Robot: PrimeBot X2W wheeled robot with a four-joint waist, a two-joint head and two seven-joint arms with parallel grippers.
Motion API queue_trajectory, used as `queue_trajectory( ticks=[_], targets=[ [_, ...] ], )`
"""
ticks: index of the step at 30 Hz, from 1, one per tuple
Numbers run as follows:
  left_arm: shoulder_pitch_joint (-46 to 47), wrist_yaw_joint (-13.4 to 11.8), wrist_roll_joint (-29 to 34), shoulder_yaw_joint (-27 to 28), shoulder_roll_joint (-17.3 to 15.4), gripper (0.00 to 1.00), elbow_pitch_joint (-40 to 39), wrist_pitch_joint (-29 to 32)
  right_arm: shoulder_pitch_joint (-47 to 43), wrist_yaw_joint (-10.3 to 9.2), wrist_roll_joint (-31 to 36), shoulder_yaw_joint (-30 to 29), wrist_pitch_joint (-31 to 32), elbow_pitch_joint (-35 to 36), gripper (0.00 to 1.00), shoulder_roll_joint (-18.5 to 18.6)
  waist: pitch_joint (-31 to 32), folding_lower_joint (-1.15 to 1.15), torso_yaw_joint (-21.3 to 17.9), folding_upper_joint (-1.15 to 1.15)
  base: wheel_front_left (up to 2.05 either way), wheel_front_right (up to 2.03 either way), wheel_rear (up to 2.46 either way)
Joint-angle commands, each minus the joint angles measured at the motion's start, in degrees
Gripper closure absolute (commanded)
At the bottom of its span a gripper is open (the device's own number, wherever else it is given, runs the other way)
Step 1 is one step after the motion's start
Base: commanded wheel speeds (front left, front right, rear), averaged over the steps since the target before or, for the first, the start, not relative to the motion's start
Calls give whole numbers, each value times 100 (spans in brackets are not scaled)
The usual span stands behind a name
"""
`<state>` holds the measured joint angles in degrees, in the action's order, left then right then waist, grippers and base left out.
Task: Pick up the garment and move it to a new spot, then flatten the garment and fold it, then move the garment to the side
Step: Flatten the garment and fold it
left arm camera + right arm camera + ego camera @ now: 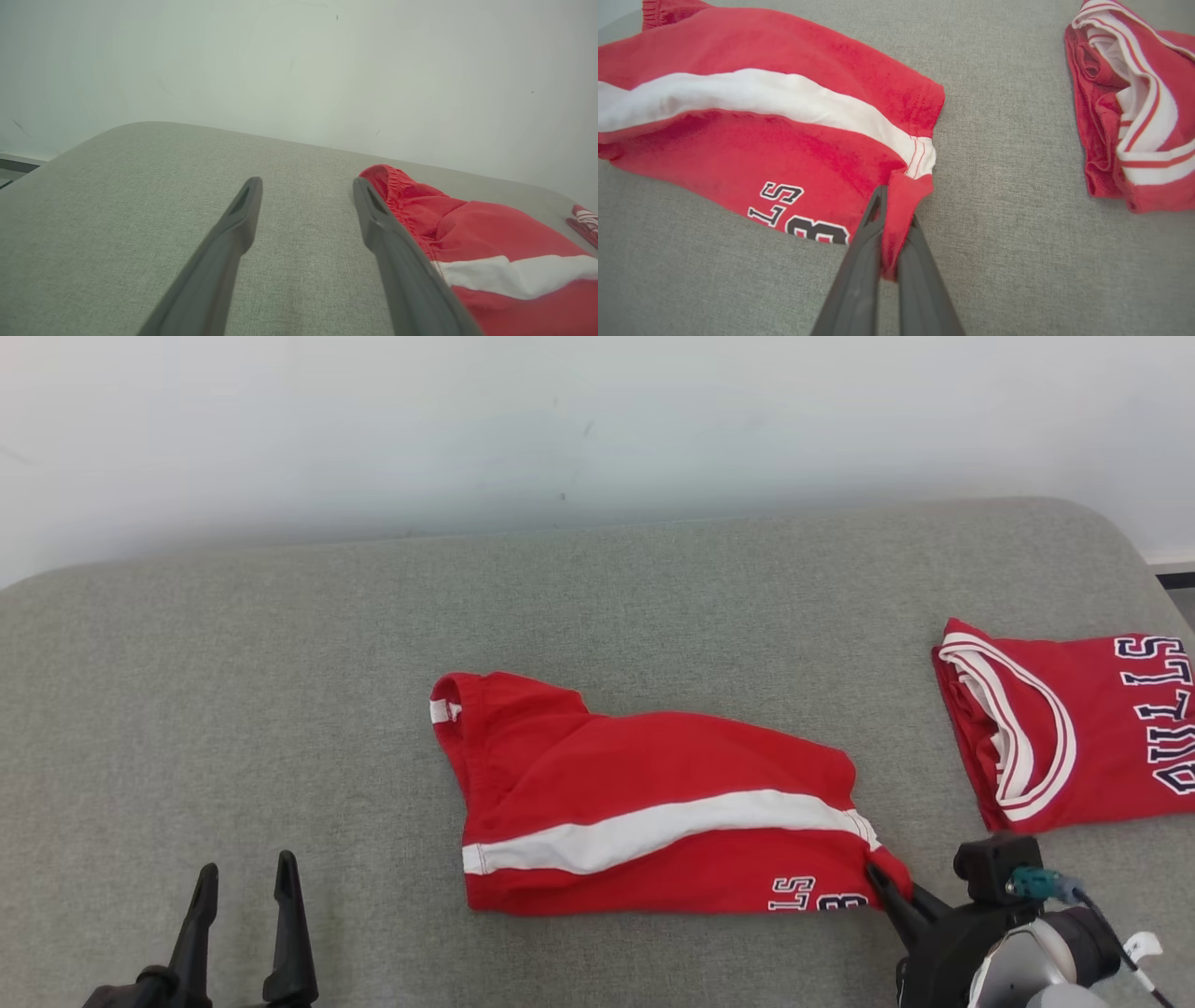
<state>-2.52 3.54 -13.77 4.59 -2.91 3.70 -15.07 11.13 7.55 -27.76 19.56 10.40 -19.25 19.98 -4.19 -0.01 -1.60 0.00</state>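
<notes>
The garment is a pair of red shorts with a white stripe and dark lettering, lying half folded in the middle of the grey cushion. My right gripper is shut on the garment at its near right corner; the right wrist view shows red cloth pinched between the fingers. My left gripper stands open over bare cushion at the lower left, apart from the garment, whose waistband edge lies just right of the fingers.
A second red garment with white trim and dark lettering lies folded at the right edge, also in the right wrist view. The grey cushion meets a white wall at the back. Its corners are rounded.
</notes>
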Motion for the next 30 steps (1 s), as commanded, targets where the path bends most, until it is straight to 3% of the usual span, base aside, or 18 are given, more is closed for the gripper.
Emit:
queue_trajectory(
  ticks=[1,2,10,19,23,30],
  targets=[
    [16,5,23,11,2,0,-7,-10,-85,-15,160,-44,-50,-56,96,-46,19,1,-40,0,0,0,0],
    [8,11,30,0,2,0,-3,-10,-121,-15,267,-91,-55,-131,0,-83,30,1,-45,0,0,0,0],
    [-172,10,44,-78,2,0,154,-10,-430,-15,753,-594,-341,-373,0,-317,328,1,-22,0,0,0,0],
    [-404,-72,3,-67,2,0,198,-10,-725,-15,1249,-1532,-1639,440,0,-679,572,1,-105,0,0,0,0],
    [-473,-99,-1,-62,3,0,185,-10,-773,-15,1392,-1681,-2081,662,0,-923,637,1,-149,0,0,0,0],
    [-405,-87,54,-71,2,0,176,-10,-723,-15,1379,-1570,-2197,604,0,-1263,701,1,-185,0,0,0,0]
  ],
)
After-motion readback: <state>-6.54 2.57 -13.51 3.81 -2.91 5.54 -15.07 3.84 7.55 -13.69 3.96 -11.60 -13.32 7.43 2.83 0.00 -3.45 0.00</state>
